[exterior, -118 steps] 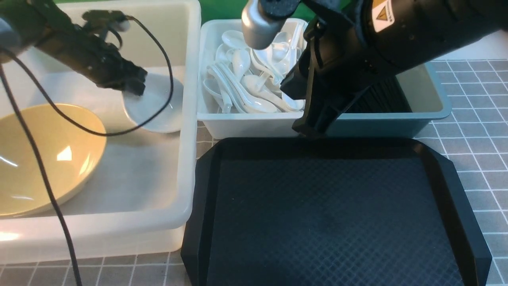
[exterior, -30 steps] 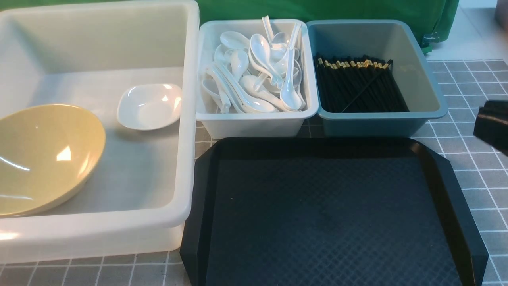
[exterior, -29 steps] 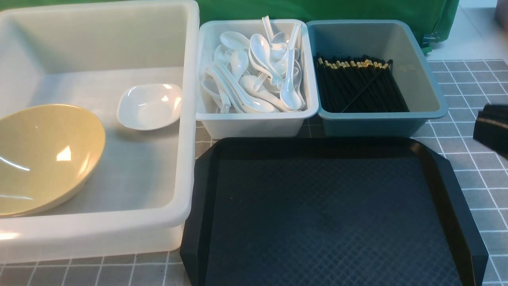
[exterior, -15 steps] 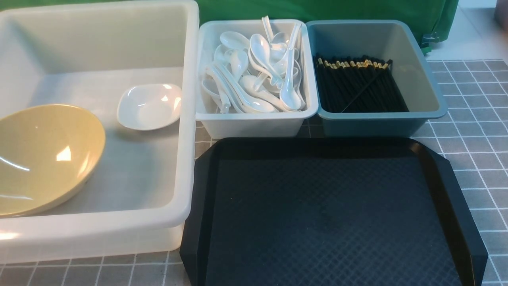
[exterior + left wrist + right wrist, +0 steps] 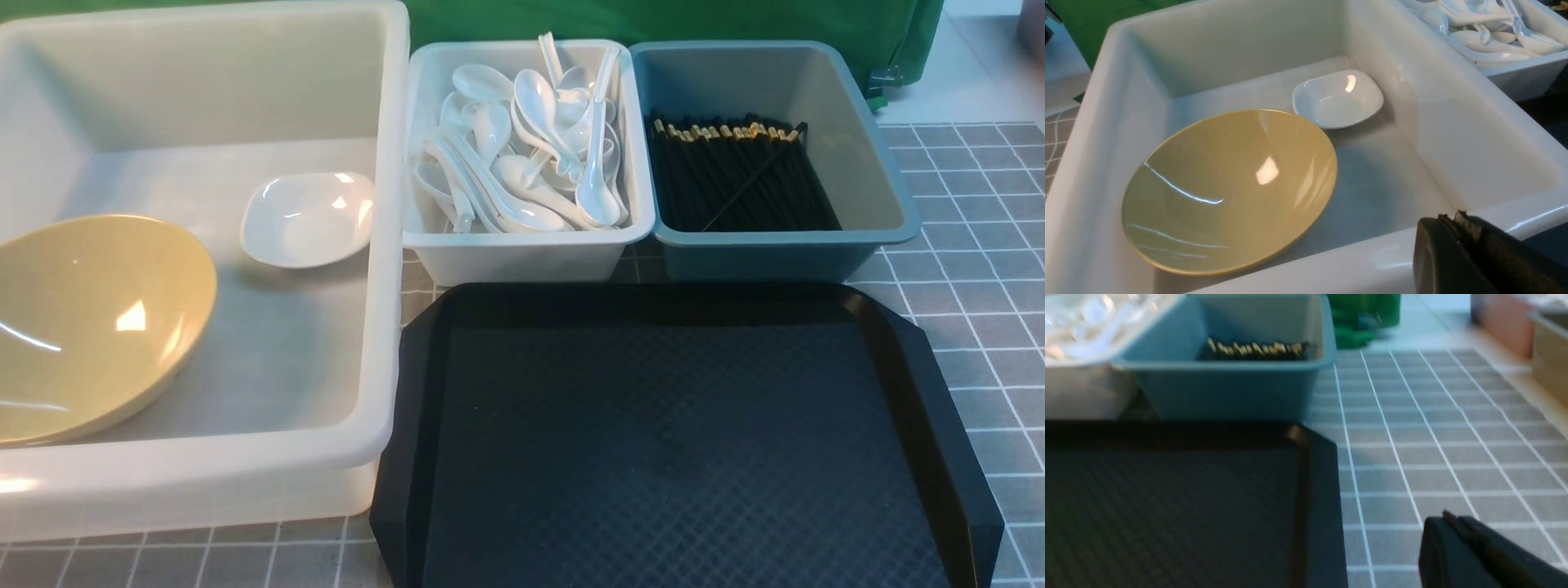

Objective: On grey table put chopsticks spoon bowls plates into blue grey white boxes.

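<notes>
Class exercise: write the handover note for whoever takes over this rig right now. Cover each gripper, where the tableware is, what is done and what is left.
Left gripper: shut, holding nothing, near the big tub's rim.
Right gripper: shut, holding nothing, over the grey table beside the black tray.
Yellow bowl and white dish: in the big tub.
Spoons: in the white box.
Chopsticks: in the blue box.
Done: all visible tableware is boxed.
Left: nothing visible on the tray or table.
</notes>
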